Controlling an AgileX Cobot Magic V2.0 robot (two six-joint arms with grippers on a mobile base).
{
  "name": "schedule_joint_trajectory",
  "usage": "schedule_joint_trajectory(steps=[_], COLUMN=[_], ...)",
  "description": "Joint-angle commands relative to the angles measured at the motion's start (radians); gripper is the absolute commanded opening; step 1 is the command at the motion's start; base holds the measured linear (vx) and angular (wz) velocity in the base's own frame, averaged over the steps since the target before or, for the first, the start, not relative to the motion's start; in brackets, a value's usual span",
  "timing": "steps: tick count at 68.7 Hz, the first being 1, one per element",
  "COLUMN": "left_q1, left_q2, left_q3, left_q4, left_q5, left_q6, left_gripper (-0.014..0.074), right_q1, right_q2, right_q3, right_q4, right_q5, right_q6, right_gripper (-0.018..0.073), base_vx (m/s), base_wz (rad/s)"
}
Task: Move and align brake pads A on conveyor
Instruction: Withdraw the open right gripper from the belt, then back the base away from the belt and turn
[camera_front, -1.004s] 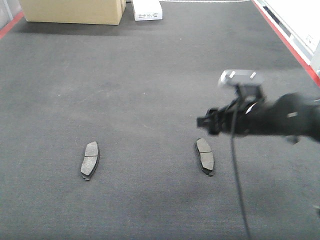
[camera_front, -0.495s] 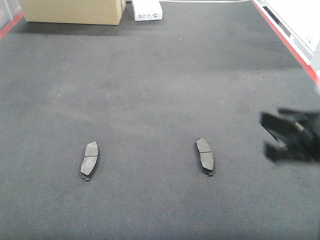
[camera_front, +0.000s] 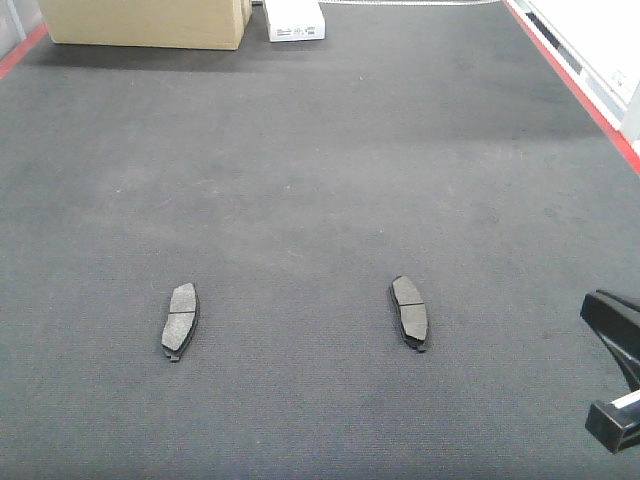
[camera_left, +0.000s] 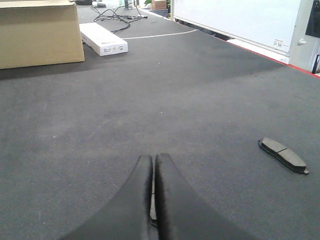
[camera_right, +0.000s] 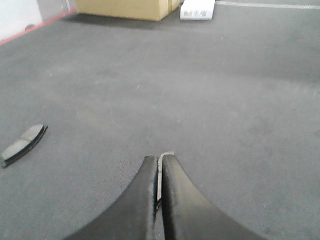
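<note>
while the right arm had hung over the right-hand brake pad a second before, it had since pulled back toward the robot, and only a dark piece of it showed at the lower right edge of the front view. the pad it left lay flat on the conveyor, in the same spot and at the same angle as before, so the withdrawal had not disturbed it. the left-hand brake pad had not moved either. the two lay well apart in roughly one row, each running lengthwise up the belt, their far ends leaning slightly toward each other. the right gripper had its fingers pressed together with nothing between them, and the left gripper was likewise closed and empty over bare belt. by the look of it, the placing of these two pads was finished. only two pads were in view, so whether more remained could not be told.
</note>
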Motion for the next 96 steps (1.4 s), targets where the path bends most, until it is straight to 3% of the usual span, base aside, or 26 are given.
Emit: schedule_joint_trajectory(steps=[1, 70, 96], left_q1=[-0.005, -0.005, -0.005], left_q2=[0.009, 0.009, 0.009], left_q3=[-0.024, -0.024, -0.024], left_q4=[-0.008, -0.008, -0.008], left_q5=[-0.074, -0.074, -0.074], left_q6=[0.001, 0.001, 0.001], left_gripper=[-0.0006, -0.0006, -0.0006], right_q1=[-0.004, -0.004, -0.004], right_q2=[0.002, 0.003, 0.003], right_q3=[-0.028, -0.028, -0.028], right_q4=[-0.003, -0.001, -0.001], right_q5=[-0.088, -0.080, -0.079], right_q6=[-0.010, -0.010, -0.010], right_gripper=[-0.0008, -0.0008, -0.0008], base_vx=[0.00, 0.00, -0.23], base_wz=[0.00, -0.01, 0.00])
